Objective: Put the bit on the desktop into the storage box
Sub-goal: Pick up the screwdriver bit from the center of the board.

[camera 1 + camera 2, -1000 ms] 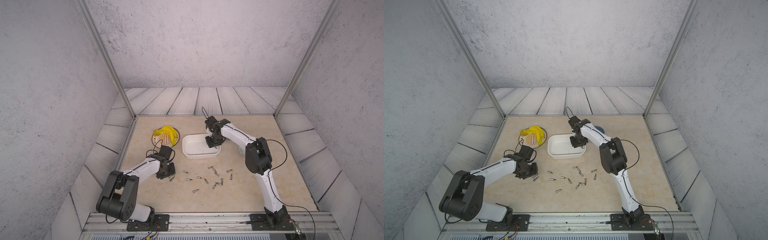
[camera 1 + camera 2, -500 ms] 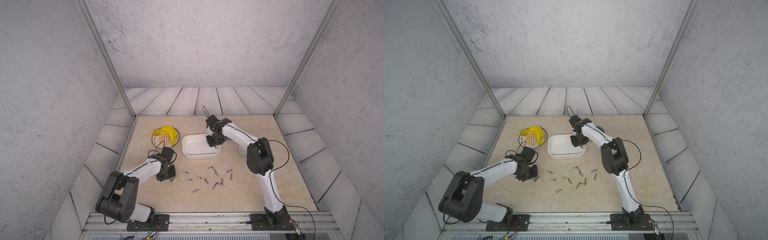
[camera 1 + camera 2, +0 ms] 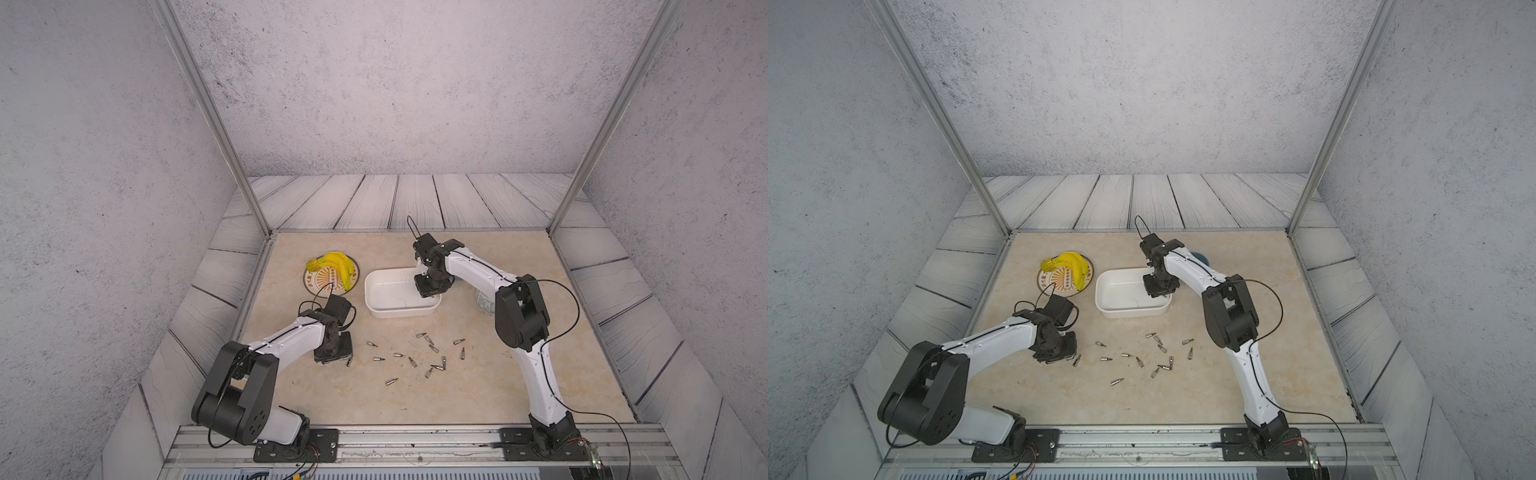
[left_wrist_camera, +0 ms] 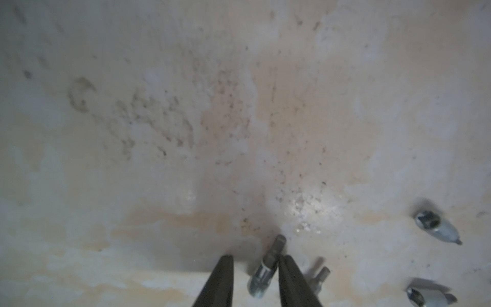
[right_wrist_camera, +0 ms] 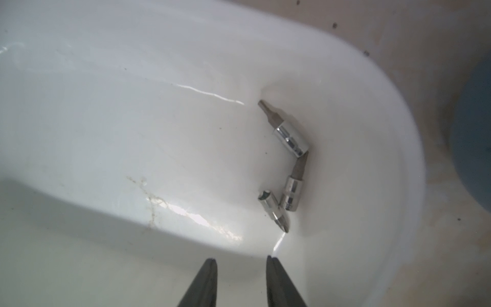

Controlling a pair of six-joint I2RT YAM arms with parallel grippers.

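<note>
Several small silver bits (image 3: 421, 335) lie scattered on the beige desktop (image 3: 374, 407). My left gripper (image 4: 256, 257) is down on the desktop at the left end of the scatter. One bit (image 4: 267, 268) lies between its fingers, touching one finger with a gap to the other; the jaws stand apart. In a top view this bit (image 3: 1076, 359) shows at the gripper's tip. My right gripper (image 5: 240, 259) hangs open and empty inside the white storage box (image 3: 399, 312), over its right end. Three bits (image 5: 291, 138) lie in a corner of the box.
A plate (image 3: 316, 282) with yellow bananas (image 3: 334, 266) sits left of the box. A blue bowl (image 3: 1200, 258) stands behind the right arm, and a grey-patterned bowl (image 3: 484, 301) is partly hidden beside it. Three more bits (image 4: 435, 228) lie near the left gripper.
The left gripper has shifted a little on the desktop and its jaws have narrowed around a bit. The right arm has hardly moved.
</note>
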